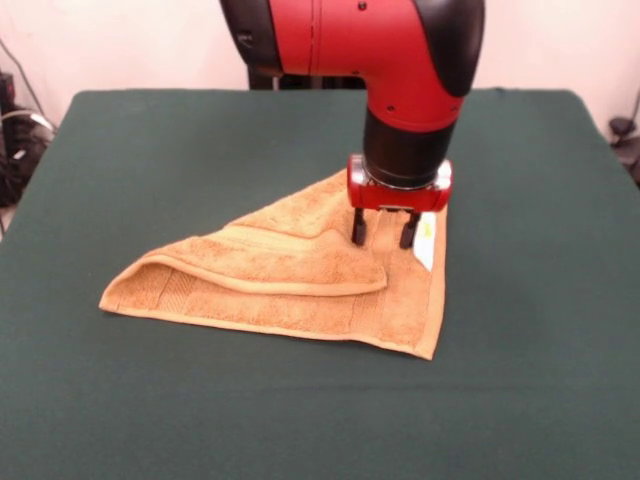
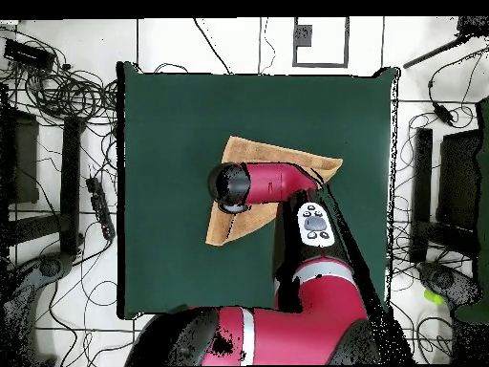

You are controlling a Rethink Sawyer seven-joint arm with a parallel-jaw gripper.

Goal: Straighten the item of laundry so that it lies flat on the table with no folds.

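Hovering low, the claw (image 1: 383, 230) has its two black fingers (image 1: 358, 228) spread apart, tips at the towel (image 1: 290, 280) beside its white label (image 1: 427, 243). That towel lies folded into a triangle mid-surface (image 1: 540, 380).

We see the red and black arm (image 1: 400, 60) coming in from the top of the front view, bending at a red elbow and dropping straight down through a black wrist (image 1: 405, 155) to a red end effector (image 1: 383, 232). Its two short black fingers (image 1: 358, 227) point down, parted with a clear gap between them. From overhead, the arm (image 2: 315, 239) reaches up from the base at the bottom edge, its last link turned sideways.
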